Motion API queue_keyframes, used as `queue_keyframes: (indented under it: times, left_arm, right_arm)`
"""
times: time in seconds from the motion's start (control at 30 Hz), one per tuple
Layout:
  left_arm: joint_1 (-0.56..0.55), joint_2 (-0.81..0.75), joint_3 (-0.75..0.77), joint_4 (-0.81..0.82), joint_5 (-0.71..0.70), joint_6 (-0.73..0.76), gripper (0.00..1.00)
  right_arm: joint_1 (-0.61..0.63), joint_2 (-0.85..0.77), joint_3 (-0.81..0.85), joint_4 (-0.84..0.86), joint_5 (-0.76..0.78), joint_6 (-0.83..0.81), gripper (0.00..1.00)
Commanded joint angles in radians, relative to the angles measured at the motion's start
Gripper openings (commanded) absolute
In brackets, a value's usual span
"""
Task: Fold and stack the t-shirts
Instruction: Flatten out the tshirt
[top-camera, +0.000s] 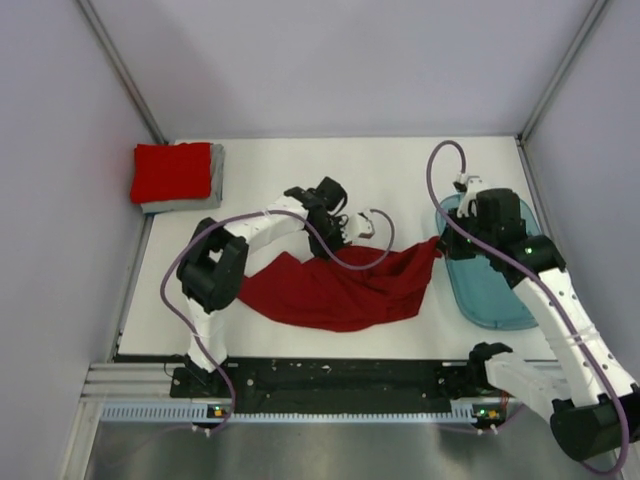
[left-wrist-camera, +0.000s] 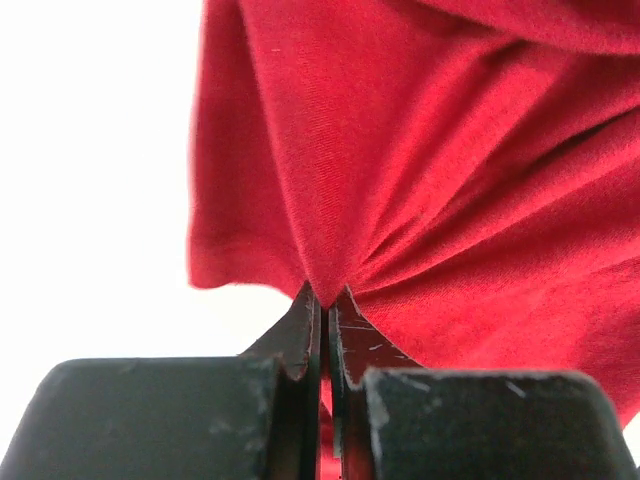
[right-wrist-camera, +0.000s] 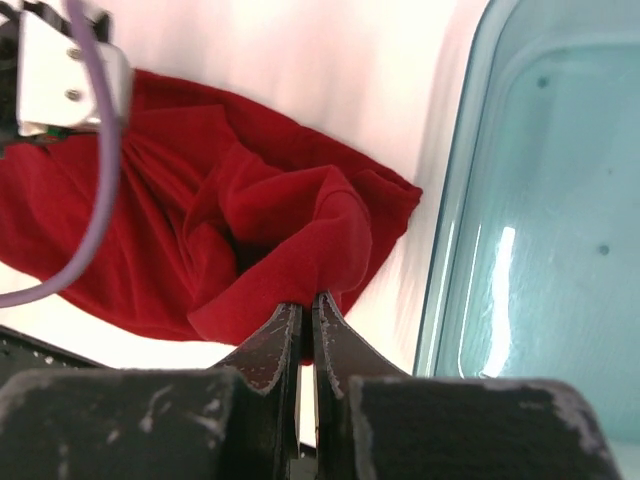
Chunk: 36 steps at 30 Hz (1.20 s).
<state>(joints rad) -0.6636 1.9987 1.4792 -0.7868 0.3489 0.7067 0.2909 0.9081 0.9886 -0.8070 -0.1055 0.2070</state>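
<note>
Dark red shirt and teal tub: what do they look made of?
Dark red shirt: soft knit fabric, likely cotton jersey, matte; fine ribbing shows and it gathers into folds.
Teal tub: probably rigid plastic, translucent and glossy; light glints on its floor.

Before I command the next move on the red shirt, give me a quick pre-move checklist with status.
1. Left claw shut on the dark red t-shirt: ok, the cloth gathers into its tips.
2. Right claw shut on the same shirt: ok, a fold near the tub side is pinched.
3. Shirt laid flat for folding: not ok, it is bunched and wrinkled between the arms.
4. Shirt out of the teal tub: ok, it lies beside the rim. Cannot tell if it touches the rim.
5. Stack ready: ok, the bright red t-shirt sits folded on the grey t-shirt in the far left corner, apart from both arms.
</note>
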Motion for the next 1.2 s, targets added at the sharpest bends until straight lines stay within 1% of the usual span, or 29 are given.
queue_keyframes:
  times: [0.0, 0.03, 0.1, 0.17, 0.23, 0.27, 0.33, 0.4, 0.47, 0.5, 0.57, 0.63, 0.67, 0.7, 0.73, 0.77, 0.83, 0.97, 1.07, 1.13, 1.17]
  left_arm:
    - [0.093, -0.202, 0.148, 0.061, -0.232, -0.104, 0.0]
    - [0.113, -0.234, 0.177, 0.099, -0.284, -0.121, 0.0]
    - [0.163, -0.287, 0.257, 0.162, -0.397, -0.118, 0.0]
    - [0.2, -0.325, 0.326, 0.207, -0.461, -0.092, 0.0]
    - [0.222, -0.347, 0.383, 0.228, -0.511, -0.052, 0.0]
    - [0.223, -0.357, 0.392, 0.234, -0.533, -0.021, 0.0]
    - [0.223, -0.385, 0.371, 0.235, -0.542, 0.035, 0.0]
    - [0.222, -0.423, 0.296, 0.233, -0.528, 0.069, 0.0]
    - [0.222, -0.471, 0.189, 0.225, -0.484, 0.099, 0.0]
    - [0.222, -0.492, 0.131, 0.212, -0.449, 0.111, 0.0]
    - [0.214, -0.523, 0.043, 0.12, -0.307, 0.146, 0.02]
    - [0.202, -0.544, -0.026, 0.0, -0.168, 0.187, 0.21]
    - [0.193, -0.551, -0.064, -0.041, -0.112, 0.198, 0.37]
    - [0.185, -0.557, -0.106, -0.086, -0.064, 0.207, 0.51]
    - [0.18, -0.558, -0.126, -0.124, -0.03, 0.221, 0.62]
    - [0.177, -0.558, -0.144, -0.149, -0.004, 0.218, 0.68]
    - [0.179, -0.552, -0.163, -0.167, -0.013, 0.179, 0.7]
    - [0.228, -0.514, -0.181, -0.118, -0.102, 0.113, 0.7]
    - [0.286, -0.456, -0.16, -0.12, -0.1, 0.073, 0.65]
    - [0.3, -0.413, -0.166, -0.109, -0.106, 0.062, 0.59]
    - [0.3, -0.397, -0.181, -0.097, -0.111, 0.069, 0.58]
  right_arm:
    - [-0.054, 0.115, 0.192, 0.137, -0.043, -0.043, 0.0]
    - [-0.065, 0.153, 0.25, 0.144, -0.049, -0.049, 0.0]
    - [-0.087, 0.26, 0.423, 0.149, -0.059, -0.058, 0.0]
    - [-0.088, 0.336, 0.592, 0.149, -0.068, -0.066, 0.0]
    - [-0.088, 0.389, 0.726, 0.154, -0.117, -0.066, 0.0]
    - [-0.088, 0.408, 0.78, 0.158, -0.15, -0.064, 0.0]
    - [-0.088, 0.426, 0.789, 0.169, -0.241, -0.057, 0.0]
    - [-0.087, 0.431, 0.727, 0.177, -0.328, -0.026, 0.0]
    - [-0.082, 0.423, 0.618, 0.189, -0.359, 0.012, 0.0]
    - [-0.078, 0.419, 0.552, 0.193, -0.368, 0.022, 0.0]
    - [-0.07, 0.402, 0.42, 0.235, -0.41, 0.041, 0.0]
    - [-0.068, 0.371, 0.293, 0.281, -0.431, 0.077, 0.0]
    - [-0.068, 0.358, 0.227, 0.302, -0.437, 0.092, 0.0]
    - [-0.068, 0.341, 0.173, 0.314, -0.436, 0.101, 0.0]
    - [-0.068, 0.333, 0.135, 0.322, -0.431, 0.107, 0.0]
    - [-0.068, 0.328, 0.099, 0.324, -0.425, 0.109, 0.0]
    - [-0.068, 0.322, 0.044, 0.327, -0.416, 0.109, 0.0]
    - [-0.068, 0.319, -0.014, 0.338, -0.393, 0.109, 0.0]
    - [-0.068, 0.315, -0.025, 0.338, -0.366, 0.103, 0.0]
    - [-0.068, 0.305, -0.028, 0.338, -0.352, 0.098, 0.0]
    - [-0.068, 0.304, -0.03, 0.338, -0.347, 0.097, 0.0]
